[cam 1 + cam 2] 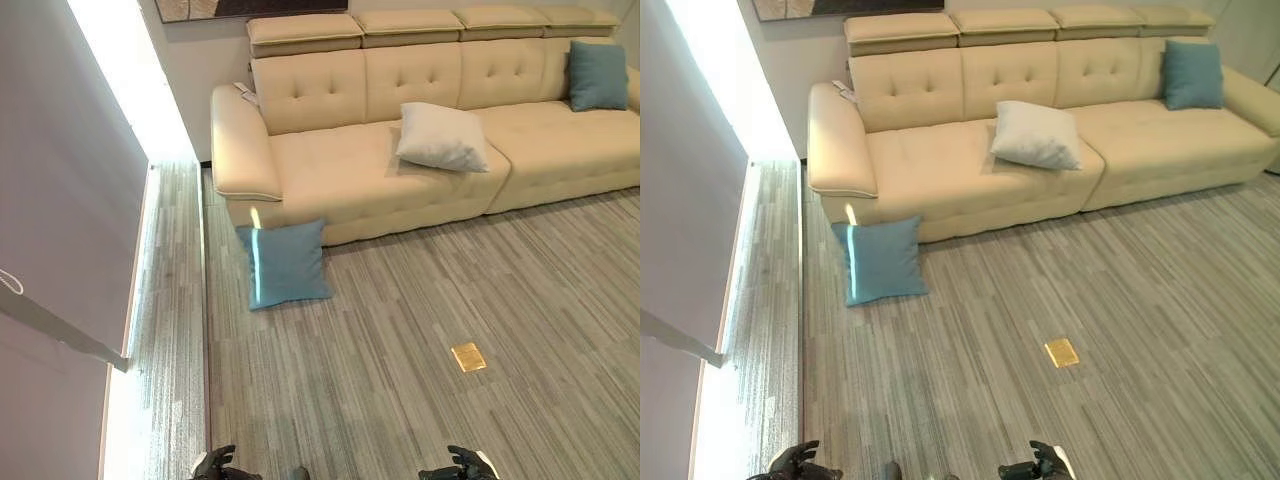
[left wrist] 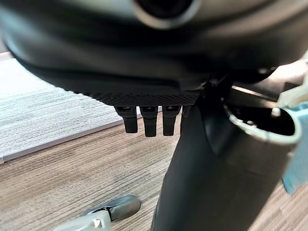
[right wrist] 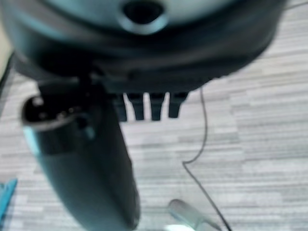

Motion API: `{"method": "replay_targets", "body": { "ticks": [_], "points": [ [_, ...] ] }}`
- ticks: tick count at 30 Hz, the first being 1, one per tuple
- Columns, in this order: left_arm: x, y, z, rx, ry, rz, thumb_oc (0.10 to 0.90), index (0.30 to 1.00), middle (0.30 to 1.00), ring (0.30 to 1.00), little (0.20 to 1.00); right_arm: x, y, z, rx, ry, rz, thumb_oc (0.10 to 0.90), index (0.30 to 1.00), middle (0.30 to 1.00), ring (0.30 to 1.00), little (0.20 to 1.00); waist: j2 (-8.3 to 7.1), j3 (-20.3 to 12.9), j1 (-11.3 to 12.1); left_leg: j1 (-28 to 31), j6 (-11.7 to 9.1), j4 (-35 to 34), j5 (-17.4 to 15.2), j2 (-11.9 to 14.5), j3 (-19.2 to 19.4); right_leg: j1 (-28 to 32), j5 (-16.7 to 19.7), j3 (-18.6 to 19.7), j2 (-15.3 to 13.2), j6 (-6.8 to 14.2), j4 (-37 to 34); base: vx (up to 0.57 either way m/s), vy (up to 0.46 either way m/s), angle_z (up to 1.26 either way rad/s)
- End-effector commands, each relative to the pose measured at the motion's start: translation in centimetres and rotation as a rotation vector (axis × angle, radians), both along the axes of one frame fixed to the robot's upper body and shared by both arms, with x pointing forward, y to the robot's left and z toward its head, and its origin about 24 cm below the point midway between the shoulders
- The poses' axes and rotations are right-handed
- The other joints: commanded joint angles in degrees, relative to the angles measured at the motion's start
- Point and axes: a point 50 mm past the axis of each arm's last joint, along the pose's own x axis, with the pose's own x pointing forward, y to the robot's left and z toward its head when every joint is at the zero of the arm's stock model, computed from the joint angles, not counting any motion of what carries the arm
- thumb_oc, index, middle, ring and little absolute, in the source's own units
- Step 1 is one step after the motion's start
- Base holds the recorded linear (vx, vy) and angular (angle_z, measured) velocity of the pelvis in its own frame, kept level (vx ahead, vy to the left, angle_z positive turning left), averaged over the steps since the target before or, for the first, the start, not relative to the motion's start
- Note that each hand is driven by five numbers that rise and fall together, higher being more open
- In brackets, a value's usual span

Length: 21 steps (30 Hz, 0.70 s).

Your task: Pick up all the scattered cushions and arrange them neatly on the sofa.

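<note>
Far to the left, a pale wall and a bright strip of floor (image 1: 160, 330), nothing of the task there.

Next, low at the near edge of the head view, the left hand (image 1: 215, 463): fingers straight and relaxed in the left wrist view, holding nothing, only bare floor past them.

Further out and slightly to the right of that hand, the blue cushion on the floor (image 1: 286, 262). Leaning with its upper edge against the front of the sofa (image 1: 340, 190), just below the sofa's left armrest (image 1: 240, 145). Nearly square, so no real long axis; flat face turned toward the robot, tilted back a little. Well apart from both hands, straight ahead and a bit left of centre. Left hand judged nearer, since the cushion lies more on its side; still, a walk forward seems needed before any reach.

Toward the middle, on the seat, the white cushion (image 1: 442, 137), lying slanted across the joint of two seat sections, not tidy against the backrest.

On the floor to the right of centre, a small brass floor plate (image 1: 468, 356), apart from everything.

Then the right hand (image 1: 466, 464) at the near edge, fingers also straight and loose in the right wrist view, empty.

Far right, a second blue cushion (image 1: 598, 75), upright against the backrest, probably already in place.
</note>
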Motion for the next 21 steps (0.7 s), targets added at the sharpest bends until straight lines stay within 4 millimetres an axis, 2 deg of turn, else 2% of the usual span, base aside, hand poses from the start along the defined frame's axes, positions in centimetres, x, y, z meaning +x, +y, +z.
{"method": "replay_targets", "body": {
  "ticks": [1, 13, 21],
  "points": [
    [1.5, 1.3, 0.7, 0.050, -0.037, -0.011, 0.800, 0.900, 0.900, 0.900, 0.900, 2.0, 0.0, 0.6, -0.035, -0.024, 0.074, 0.800, 0.900, 0.900, 0.900, 0.900, -1.49, -1.0, -0.6, 0.7, -3.3, 0.1, -6.4, 1.6, -0.5, -1.5, 0.9, 0.9, -5.9, 6.4, 0.1, 0.01, -0.010, -0.07],
    [0.5, 1.6, 0.4, 0.076, 0.002, 0.020, 0.800, 0.900, 0.900, 0.900, 0.900, 2.1, 0.8, 0.4, -0.034, -0.016, 0.092, 0.800, 0.900, 0.900, 0.900, 0.900, -1.62, -1.8, -0.7, 1.6, -3.5, 0.1, -6.7, 1.7, -0.7, -0.6, -0.1, 0.9, -5.5, 6.0, 0.1, 0.02, -0.015, -0.03],
    [0.8, 1.4, 0.4, 0.090, -0.001, -0.014, 0.800, 0.900, 0.900, 0.900, 0.900, 1.8, 0.7, 0.3, -0.023, -0.026, 0.055, 0.800, 0.900, 0.900, 0.900, 0.900, -1.33, -1.4, -0.7, 0.9, -3.6, 0.1, -6.4, 1.9, -2.4, -0.6, -0.8, 0.9, -4.9, 5.4, 0.1, -0.01, -0.037, 0.10]
  ]
}}
